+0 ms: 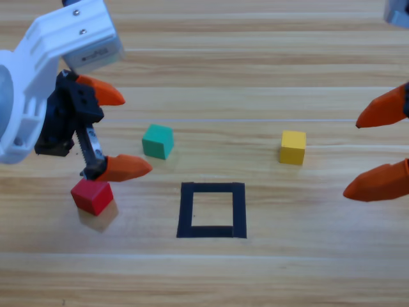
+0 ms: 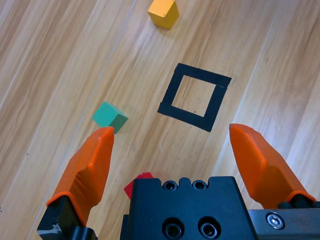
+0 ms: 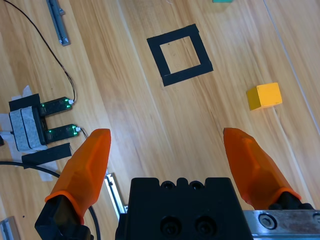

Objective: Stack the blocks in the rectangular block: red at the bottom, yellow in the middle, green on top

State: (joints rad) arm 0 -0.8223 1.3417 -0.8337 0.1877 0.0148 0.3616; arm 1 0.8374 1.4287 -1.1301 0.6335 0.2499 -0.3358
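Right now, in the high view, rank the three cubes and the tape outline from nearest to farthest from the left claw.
1. Red cube: just below the left claw, under its lower finger.
2. Green cube: just right of the claw.
3. Tape outline: lower right, nothing inside it.
4. Yellow cube: far right, nearer the right claw.

Red cube [image 1: 92, 196], teal-green cube [image 1: 158, 141], yellow cube [image 1: 293, 147], all plain and matte. Rectangular outline [image 1: 212, 210] is black tape on a pale wood-grain desk [image 1: 255, 77]. Both grippers: orange fingers [image 1: 128, 167], black bodies.
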